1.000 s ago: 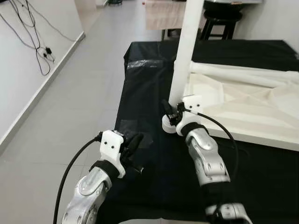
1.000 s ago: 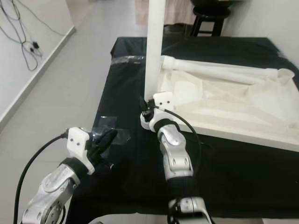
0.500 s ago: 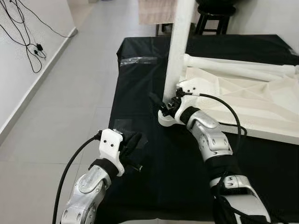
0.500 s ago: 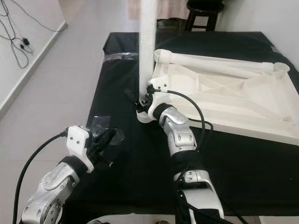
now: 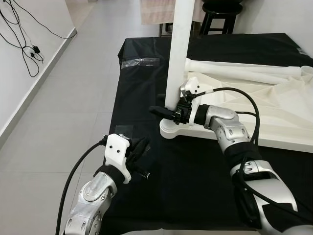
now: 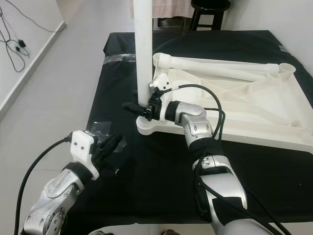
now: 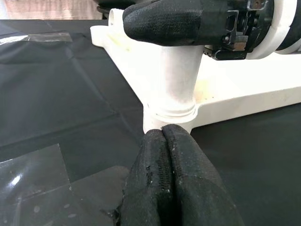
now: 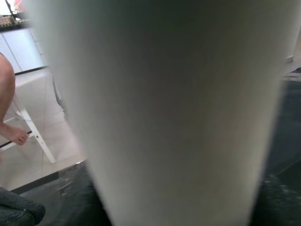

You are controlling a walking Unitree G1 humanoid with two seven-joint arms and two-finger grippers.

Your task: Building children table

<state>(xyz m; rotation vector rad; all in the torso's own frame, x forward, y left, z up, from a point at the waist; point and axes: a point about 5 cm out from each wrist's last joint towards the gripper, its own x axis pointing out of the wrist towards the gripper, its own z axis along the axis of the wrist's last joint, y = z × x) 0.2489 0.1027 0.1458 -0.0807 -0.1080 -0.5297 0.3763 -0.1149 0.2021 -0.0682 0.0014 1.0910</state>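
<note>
A white plastic tabletop point(image 5: 274, 120) is lying upside down on a black cloth point(image 5: 146, 93) spread over a work surface, and one white leg point(image 5: 177, 44) is standing upright in the socket at the corner nearest the robot's left. A second white leg point(image 5: 244, 68) is lying flat along the far edge of the tabletop. The right gripper point(image 5: 164, 111) is reaching across to the foot of the upright leg, its black fingers point(image 6: 131, 105) sitting on either side of the leg just above the socket; whether they are actually squeezing it is hard to tell. The left gripper point(image 5: 139, 151) is hovering low over the cloth, near the socket but apart from it, with its fingers point(image 7: 174, 179) pressed together and holding nothing. A clear plastic sheet point(image 7: 33, 174) is lying on the cloth just beside it. A dark stool point(image 5: 222, 14) is standing beyond the far end of the cloth, on a grey tiled floor point(image 5: 73, 98).
</note>
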